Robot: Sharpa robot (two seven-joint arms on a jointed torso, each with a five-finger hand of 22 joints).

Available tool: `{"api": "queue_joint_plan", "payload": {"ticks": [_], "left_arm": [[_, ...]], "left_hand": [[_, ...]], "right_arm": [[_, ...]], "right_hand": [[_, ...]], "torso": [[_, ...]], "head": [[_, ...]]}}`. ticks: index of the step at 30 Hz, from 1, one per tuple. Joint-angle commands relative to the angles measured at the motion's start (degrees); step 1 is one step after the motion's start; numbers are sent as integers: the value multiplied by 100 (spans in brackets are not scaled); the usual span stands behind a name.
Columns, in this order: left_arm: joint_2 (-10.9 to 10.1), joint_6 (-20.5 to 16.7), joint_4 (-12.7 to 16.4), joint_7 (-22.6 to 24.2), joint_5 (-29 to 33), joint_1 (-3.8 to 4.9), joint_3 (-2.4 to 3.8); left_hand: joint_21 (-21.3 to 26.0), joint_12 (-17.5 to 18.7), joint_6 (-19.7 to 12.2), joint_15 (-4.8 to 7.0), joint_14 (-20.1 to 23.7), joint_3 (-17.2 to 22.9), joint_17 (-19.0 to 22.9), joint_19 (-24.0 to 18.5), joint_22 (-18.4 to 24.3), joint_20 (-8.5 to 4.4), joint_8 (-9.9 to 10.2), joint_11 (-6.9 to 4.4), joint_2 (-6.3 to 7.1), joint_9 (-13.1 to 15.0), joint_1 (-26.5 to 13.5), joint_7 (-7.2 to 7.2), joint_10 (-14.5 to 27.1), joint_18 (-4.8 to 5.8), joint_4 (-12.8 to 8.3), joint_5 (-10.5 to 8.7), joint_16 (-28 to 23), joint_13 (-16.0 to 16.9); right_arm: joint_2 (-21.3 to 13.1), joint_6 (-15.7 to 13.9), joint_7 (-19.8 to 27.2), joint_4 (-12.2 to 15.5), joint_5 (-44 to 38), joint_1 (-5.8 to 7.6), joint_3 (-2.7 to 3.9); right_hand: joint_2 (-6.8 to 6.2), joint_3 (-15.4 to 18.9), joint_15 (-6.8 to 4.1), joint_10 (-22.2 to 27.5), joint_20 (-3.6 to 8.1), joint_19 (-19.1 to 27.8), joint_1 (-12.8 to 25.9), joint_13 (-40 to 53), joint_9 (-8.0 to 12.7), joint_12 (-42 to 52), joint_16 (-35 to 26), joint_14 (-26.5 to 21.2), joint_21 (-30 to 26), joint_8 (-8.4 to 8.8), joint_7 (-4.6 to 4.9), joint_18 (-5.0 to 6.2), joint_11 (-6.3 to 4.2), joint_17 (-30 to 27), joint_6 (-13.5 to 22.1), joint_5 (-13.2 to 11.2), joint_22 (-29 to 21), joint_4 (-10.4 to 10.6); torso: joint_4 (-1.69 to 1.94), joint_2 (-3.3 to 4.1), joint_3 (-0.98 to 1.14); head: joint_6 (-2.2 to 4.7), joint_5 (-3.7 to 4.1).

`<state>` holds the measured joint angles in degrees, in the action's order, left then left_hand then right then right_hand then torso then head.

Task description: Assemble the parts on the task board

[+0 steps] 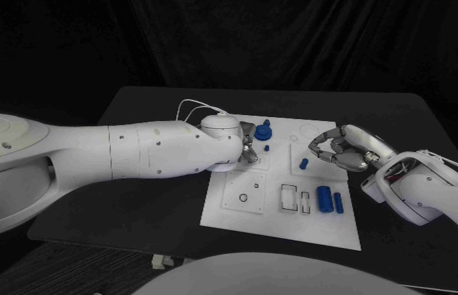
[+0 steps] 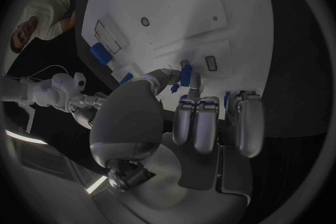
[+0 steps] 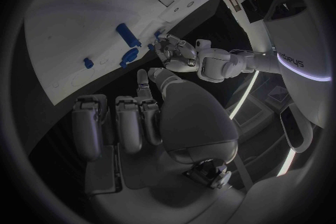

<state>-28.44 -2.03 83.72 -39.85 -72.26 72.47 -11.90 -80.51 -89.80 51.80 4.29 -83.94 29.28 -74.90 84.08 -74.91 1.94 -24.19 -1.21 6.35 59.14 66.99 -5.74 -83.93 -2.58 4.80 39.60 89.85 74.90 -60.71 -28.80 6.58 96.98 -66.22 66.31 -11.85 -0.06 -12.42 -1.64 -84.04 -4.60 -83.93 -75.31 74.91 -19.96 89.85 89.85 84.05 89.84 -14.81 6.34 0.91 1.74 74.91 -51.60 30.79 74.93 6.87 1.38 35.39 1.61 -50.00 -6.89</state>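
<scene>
Where the left hand (image 1: 246, 143) hovers, blue parts (image 1: 263, 133) stand.

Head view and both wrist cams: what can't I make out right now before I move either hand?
- Left hand: in the head view its forearm hides the fingertips; the left wrist view shows a blue part at them, grip unclear.
- Right hand: fingers curled beside a small blue piece; contact too small to tell.
- Task board: slot shapes too small to read in the head view.
</scene>
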Motion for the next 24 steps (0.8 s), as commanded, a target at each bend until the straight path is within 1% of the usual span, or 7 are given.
{"api": "queue_joint_plan", "payload": {"ticks": [1, 7, 24], "left_arm": [[13, 114, -12, 34, 196, -52, -26], [4, 195, 15, 9, 267, -56, -26], [-14, 304, 27, -12, 382, -72, -26]], "left_hand": [[26, -20, 269, 40, -606, 607, -1510, 240, -1225, -32, -16, -47, -50, -9, -4, 289, -607, 44, -599, -30, 15, 1510], [33, -20, 270, 40, -606, 605, -1510, 238, -1223, -32, -16, -47, -51, -10, -7, 290, -607, 42, -600, -36, 15, 1510], [34, -20, 278, 42, -606, 601, -1510, 238, -1223, -32, -16, -48, -51, -11, -16, 292, -607, 42, -600, -44, 15, 1510]], "right_arm": [[-8, 12, -99, 16, -1, -15, 2], [0, 23, -103, 11, -1, -18, 2], [2, 30, -113, 11, -1, -27, 2]], "right_hand": [[-3, -33, 36, -596, -45, -569, -66, 1509, -2, 15, 15, 595, -30, 14, 25, -74, 50, 1509, -5, 37, 1485, -5], [-3, -33, 36, -596, -45, -569, -66, 1509, -2, 15, 15, 595, -30, 14, 25, -74, 50, 1509, -5, 37, 1485, -5], [-5, -40, 38, -596, -46, -559, -69, 1509, -3, 15, 15, 595, -42, 13, 29, -70, 55, 1509, -5, 38, 1479, -14]], "torso": [[4, -1, 1], [1, -3, 4], [2, -4, 3]], "head": [[0, 2], [0, 6], [0, 11]]}}
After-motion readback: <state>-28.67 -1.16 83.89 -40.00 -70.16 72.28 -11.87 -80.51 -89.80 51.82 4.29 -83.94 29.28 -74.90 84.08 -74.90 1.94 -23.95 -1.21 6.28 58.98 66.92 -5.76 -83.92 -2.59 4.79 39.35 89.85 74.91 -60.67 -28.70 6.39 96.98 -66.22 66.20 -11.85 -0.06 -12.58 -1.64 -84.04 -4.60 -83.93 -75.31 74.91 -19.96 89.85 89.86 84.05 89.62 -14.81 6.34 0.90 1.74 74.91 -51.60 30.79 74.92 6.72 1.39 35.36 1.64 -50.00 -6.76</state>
